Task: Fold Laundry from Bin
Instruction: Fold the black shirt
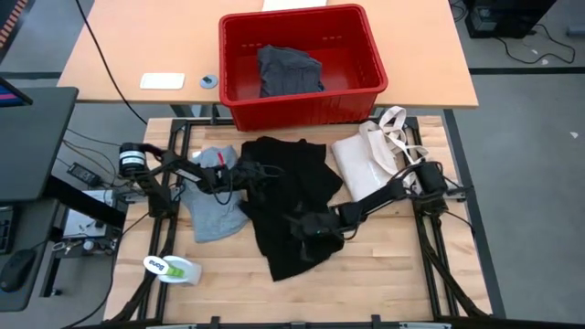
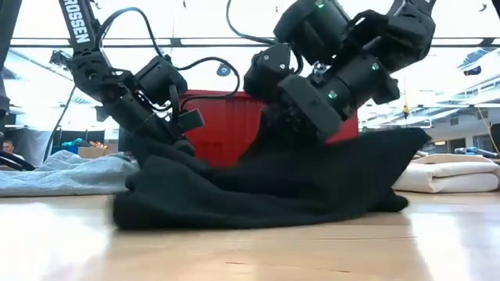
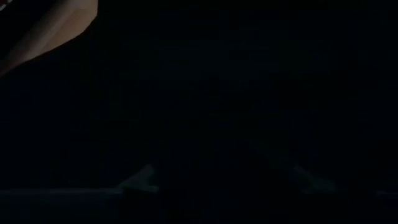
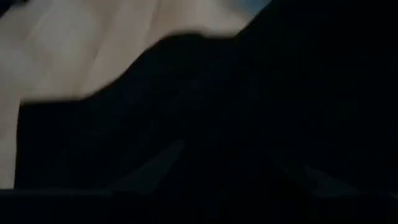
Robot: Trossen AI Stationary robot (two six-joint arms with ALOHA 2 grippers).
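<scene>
The black garment [image 1: 288,206] lies crumpled at the middle of the table, its long axis running from 12 to 6 o'clock. The left gripper [image 1: 249,174] presses into its edge at 10 o'clock, the right gripper [image 1: 306,227] into its middle; whether either holds cloth, I cannot tell. At 12 o'clock stands the bin [image 1: 302,100], with a dark grey garment [image 1: 289,70] inside.

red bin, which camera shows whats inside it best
The high view: it looks straight down into the red bin, showing a dark grey garment lying inside. The low view shows only a strip of the bin's red wall between the arms, nothing of its contents. Both wrist views show mostly black cloth.
</scene>
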